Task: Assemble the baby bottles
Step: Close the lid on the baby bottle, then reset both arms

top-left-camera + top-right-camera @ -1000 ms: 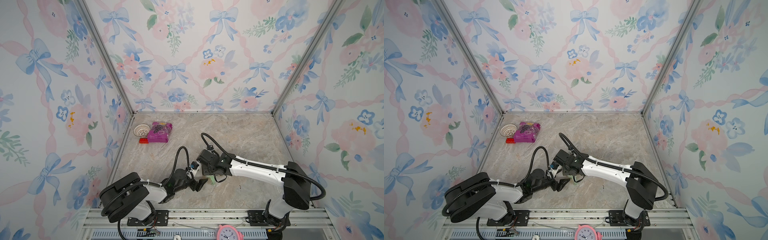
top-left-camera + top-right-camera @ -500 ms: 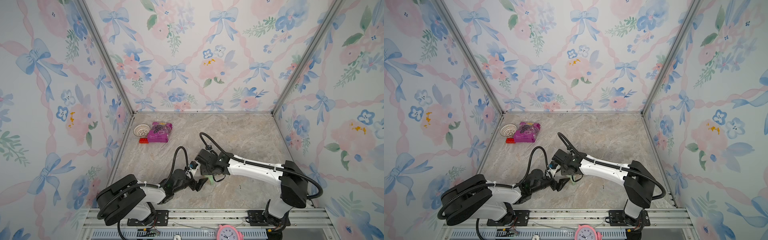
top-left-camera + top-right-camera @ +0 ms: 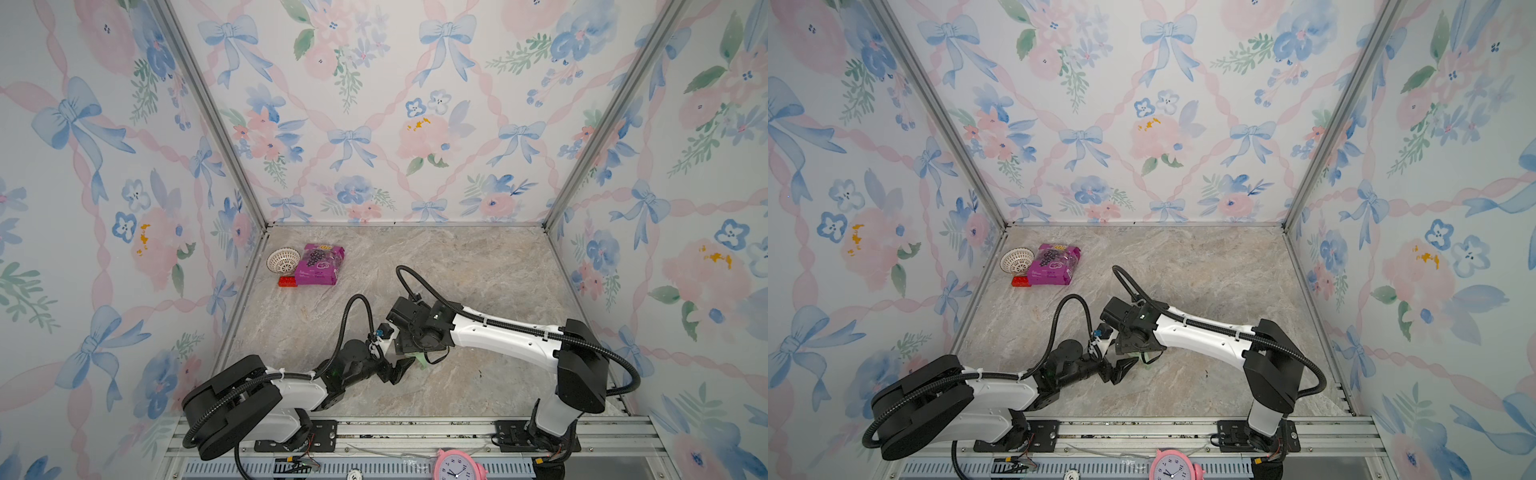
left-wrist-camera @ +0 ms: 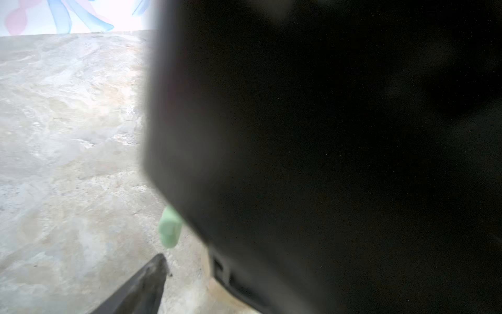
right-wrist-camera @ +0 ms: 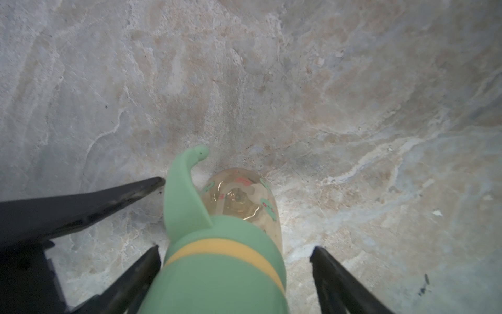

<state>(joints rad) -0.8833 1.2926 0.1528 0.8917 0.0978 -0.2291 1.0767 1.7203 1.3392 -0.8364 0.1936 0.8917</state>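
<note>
We are observing a white basket (image 3: 283, 261) lying in the far left corner of the marble table (image 3: 478, 266). A purple snack packet (image 3: 319, 270) and a red block (image 3: 287, 282) are lying just beside it.

The left arm (image 3: 291, 386) is laid low and reached in toward the middle. The right arm (image 3: 498, 336) is stretched low to meet it. The 2 wrists are set close together. The right pincer (image 5: 235, 251) is pointed downward, jaws spread wide. The left pincer (image 3: 398, 370) is parted too, with 1 finger (image 5: 108, 198) seen just beside the right pincer.
</note>
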